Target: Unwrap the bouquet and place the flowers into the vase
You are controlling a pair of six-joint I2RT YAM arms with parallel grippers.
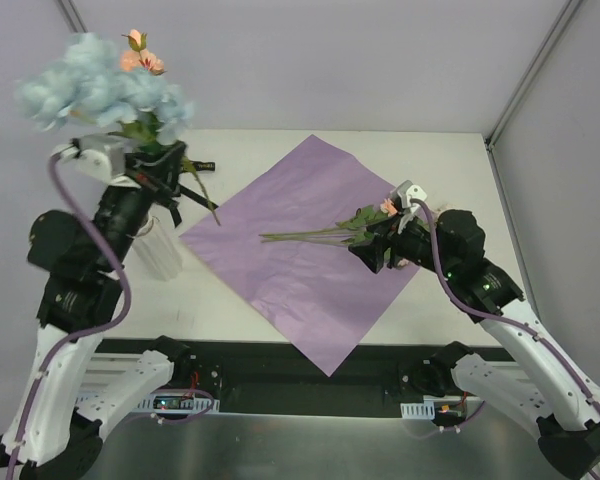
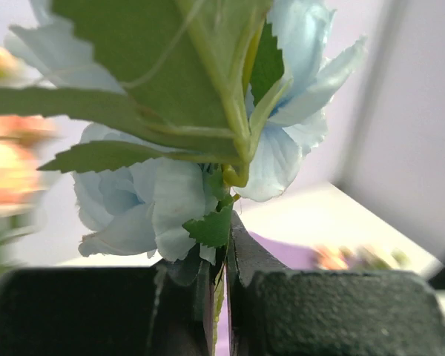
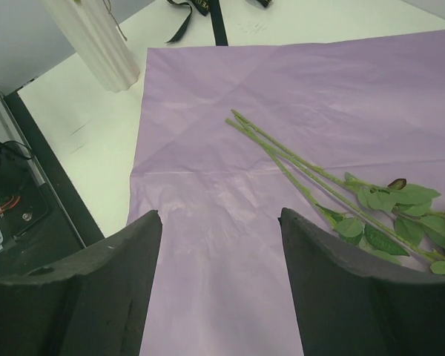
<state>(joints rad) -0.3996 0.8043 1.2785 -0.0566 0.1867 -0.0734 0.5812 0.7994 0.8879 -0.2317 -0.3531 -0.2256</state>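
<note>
Left tool (image 2: pixel 221 285) tight, aloft; right tool (image 3: pixel 221 222) wide, low.

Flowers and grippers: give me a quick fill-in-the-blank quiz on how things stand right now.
The left gripper is shut on flowers whose blooms are mostly pale ____.
The right gripper has its jaws ____ over the paper sheet.
The loose stems lie on that sheet, which is ____.
The white vase stands on the robot's ____ side.
Missing words: blue, open, purple, left.
</note>
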